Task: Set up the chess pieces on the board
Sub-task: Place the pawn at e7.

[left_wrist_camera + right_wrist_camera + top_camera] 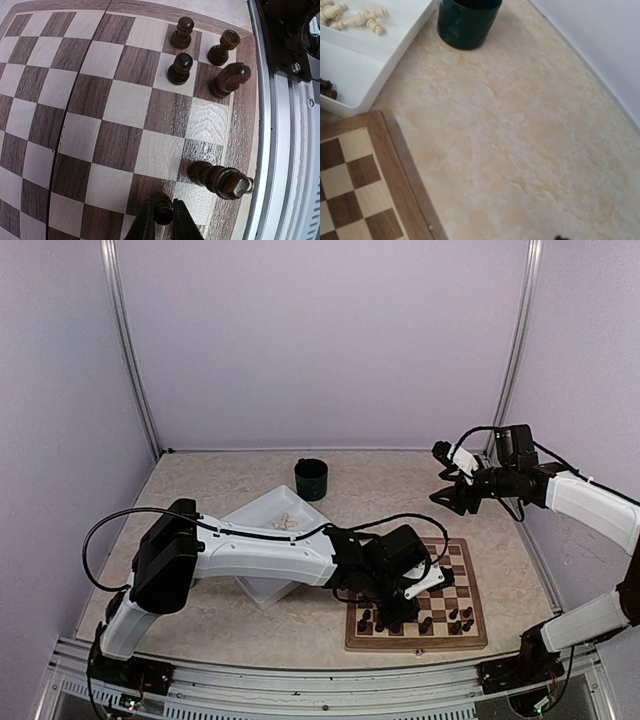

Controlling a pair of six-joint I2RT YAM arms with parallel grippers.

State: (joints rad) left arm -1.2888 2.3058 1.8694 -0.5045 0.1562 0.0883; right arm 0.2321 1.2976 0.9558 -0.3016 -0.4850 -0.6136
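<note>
The board (455, 575) lies at the near right of the table, with dark chess pieces (460, 619) standing along its near rows. My left gripper (393, 618) reaches over the near left part of the board. In the left wrist view the left gripper (161, 214) is shut on a dark piece (162, 204) that stands upright on a dark square. Beside it stands a taller dark piece (220, 180), and a few more dark pieces (180, 68) stand further along the edge. My right gripper (455, 496) hangs open and empty, high above the table beyond the board's far right corner.
A white two-compartment tray (262, 585) sits left of the board. It holds pale pieces (355, 17) and some dark ones (326, 89). A dark green cup (311, 479) stands behind the tray. Purple walls close in the table, and a metal rail (280, 150) runs along the near edge.
</note>
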